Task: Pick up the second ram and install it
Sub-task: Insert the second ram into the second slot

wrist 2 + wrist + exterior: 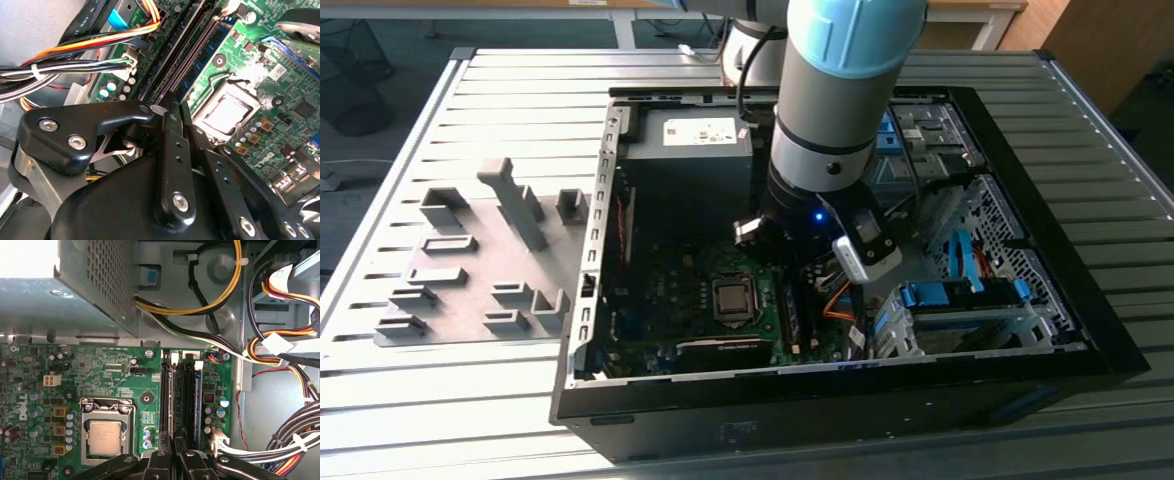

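- Slatted metal table carries the open computer case.
- Gripper, fingers nearly closed and empty-looking, hovers above the memory slots, apparently pressing the second ram home.

Long, thin, flat memory stick of blue circuit board, seen edge-on in the first wrist view. Standing upright on its long edge in a black slot on the motherboard, just beside the processor socket, parallel with the neighbouring slots. Fully seated or not: cannot tell.
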